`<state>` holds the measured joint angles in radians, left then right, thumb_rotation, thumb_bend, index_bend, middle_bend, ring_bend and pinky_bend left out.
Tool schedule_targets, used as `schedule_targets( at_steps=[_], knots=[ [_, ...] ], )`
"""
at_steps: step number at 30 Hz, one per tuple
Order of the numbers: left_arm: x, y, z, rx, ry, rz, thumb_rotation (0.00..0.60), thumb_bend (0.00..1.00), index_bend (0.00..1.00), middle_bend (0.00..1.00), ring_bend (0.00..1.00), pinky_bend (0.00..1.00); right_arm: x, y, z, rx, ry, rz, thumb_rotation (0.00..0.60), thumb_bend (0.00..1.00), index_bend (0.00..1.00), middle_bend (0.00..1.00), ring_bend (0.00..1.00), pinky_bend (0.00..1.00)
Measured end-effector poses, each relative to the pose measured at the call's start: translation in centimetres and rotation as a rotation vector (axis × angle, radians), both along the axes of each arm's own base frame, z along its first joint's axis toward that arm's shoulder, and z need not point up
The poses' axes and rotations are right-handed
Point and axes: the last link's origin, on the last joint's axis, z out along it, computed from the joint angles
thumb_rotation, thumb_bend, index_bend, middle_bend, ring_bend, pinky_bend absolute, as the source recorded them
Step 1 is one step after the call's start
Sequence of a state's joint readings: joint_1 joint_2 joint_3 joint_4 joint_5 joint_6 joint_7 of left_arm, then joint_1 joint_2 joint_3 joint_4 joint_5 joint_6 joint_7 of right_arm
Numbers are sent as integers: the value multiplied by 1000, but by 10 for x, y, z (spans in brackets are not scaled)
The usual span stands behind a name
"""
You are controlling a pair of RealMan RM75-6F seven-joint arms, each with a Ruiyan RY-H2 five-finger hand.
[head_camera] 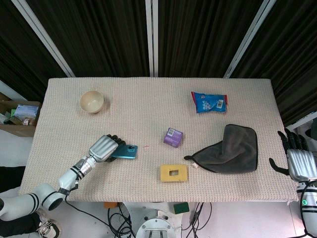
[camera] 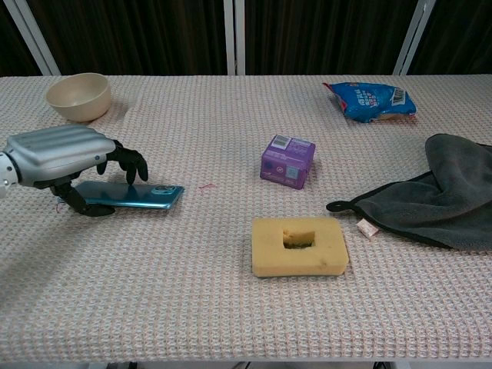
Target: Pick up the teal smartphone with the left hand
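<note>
Bowl [head_camera: 91,101], snack bag [head_camera: 209,102], purple box [head_camera: 173,137], sponge [head_camera: 174,173], cloth [head_camera: 233,148]

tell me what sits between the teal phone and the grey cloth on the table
In the head view, the purple box and the yellow sponge lie between the teal smartphone and the grey cloth, the box farther back and the sponge nearer the front edge.
</note>
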<state>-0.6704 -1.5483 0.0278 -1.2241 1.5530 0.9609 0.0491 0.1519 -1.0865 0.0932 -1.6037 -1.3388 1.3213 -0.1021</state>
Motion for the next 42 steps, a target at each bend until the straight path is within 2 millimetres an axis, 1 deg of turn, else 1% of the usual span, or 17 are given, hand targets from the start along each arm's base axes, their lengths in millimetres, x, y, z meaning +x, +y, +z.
schedule_targets(
  at_steps=[5,9,11,14,19,23,28,35,37,39,40,41,42],
  knots=[
    [5,7,2,1,-26,15,600,709,488,516,377,522,0,-1,1,-3,3,2,516,350,0,0,0,0],
    [9,11,6,-11,-32,32,600,750,609,631,481,600,-1,-2,1,-1,4,-5,517,351,0,0,0,0],
    [11,14,8,-27,-26,45,600,770,648,678,527,641,-2,-3,0,1,4,-8,516,351,0,0,0,0],
    [15,19,12,-55,-12,68,600,781,669,720,568,678,-3,-4,-1,3,3,-13,514,350,0,0,0,0],
    [26,30,22,-118,15,121,600,799,679,731,578,694,-3,-6,-1,0,4,-15,516,350,0,0,0,0],
    [43,47,30,-118,17,128,600,801,676,725,578,702,-5,-7,-1,-2,4,-18,518,350,0,0,0,0],
    [47,58,28,-119,21,142,600,799,659,708,572,704,-7,-8,-2,-1,7,-25,515,351,0,0,0,0],
    [50,76,20,-108,37,159,600,792,517,648,540,695,-9,-9,-2,1,8,-30,517,351,0,0,0,0],
    [53,81,18,-100,34,156,600,792,495,631,530,695,-9,-9,-2,2,8,-31,517,351,0,0,0,0],
    [55,85,16,-94,36,148,600,792,476,604,509,686,-10,-9,-3,3,9,-33,515,351,0,0,0,0],
    [56,86,16,-87,38,140,600,786,458,572,483,674,-10,-9,-3,3,8,-34,515,350,0,0,0,0],
    [57,88,16,-81,39,134,600,780,433,528,458,660,-10,-9,-3,2,8,-34,515,350,0,0,0,0],
    [58,89,16,-73,38,127,600,771,395,456,438,648,-11,-10,-3,3,8,-36,515,351,0,0,0,0]
  ],
)
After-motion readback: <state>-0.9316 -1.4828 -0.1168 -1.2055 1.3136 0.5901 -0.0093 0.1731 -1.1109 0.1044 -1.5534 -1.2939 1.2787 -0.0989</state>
